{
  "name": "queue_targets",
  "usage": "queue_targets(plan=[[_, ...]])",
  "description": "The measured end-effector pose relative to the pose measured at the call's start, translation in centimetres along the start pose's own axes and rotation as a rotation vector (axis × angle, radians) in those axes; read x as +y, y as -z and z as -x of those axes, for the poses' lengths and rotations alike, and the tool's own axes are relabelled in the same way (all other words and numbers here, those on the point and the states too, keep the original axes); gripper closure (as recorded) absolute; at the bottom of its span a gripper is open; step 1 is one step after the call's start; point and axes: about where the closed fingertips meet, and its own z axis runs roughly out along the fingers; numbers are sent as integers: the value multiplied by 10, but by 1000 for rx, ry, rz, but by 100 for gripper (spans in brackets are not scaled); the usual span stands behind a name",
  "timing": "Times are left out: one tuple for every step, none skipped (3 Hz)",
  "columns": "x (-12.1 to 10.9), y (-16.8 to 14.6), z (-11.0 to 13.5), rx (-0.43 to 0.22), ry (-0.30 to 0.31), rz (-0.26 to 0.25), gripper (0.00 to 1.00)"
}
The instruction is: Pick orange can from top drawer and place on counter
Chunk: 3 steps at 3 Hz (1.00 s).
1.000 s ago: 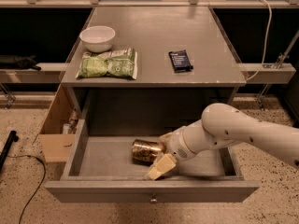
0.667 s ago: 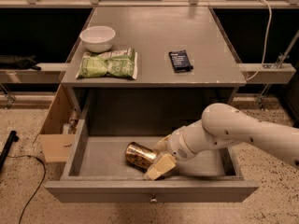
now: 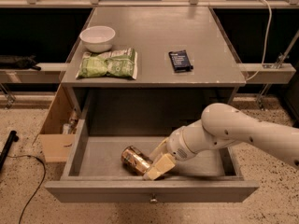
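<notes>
The orange can (image 3: pixel 135 160) lies on its side on the floor of the open top drawer (image 3: pixel 149 190), left of centre and near the front panel. My gripper (image 3: pixel 158 158) is down inside the drawer at the can's right end. It is nearly closed, with one cream finger (image 3: pixel 160 167) in front of the can and the other behind it. The can rests on the drawer floor, not lifted. The counter (image 3: pixel 149 31) is the grey top above the drawer.
On the counter sit a white bowl (image 3: pixel 97 38), a green snack bag (image 3: pixel 108 63) and a dark blue flat packet (image 3: pixel 180 60). A cardboard box (image 3: pixel 58 125) stands on the floor left of the cabinet. My white arm (image 3: pixel 243 134) reaches in from the right.
The can has shifted a little left and toward the drawer front. My gripper has stayed almost in place at its right end.
</notes>
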Motion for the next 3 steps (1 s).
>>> queue_targets(plan=[[0,0,0,0,0,0,90],[1,5,4,0,0,0,67],[6,36,27,83,31,-33,43]])
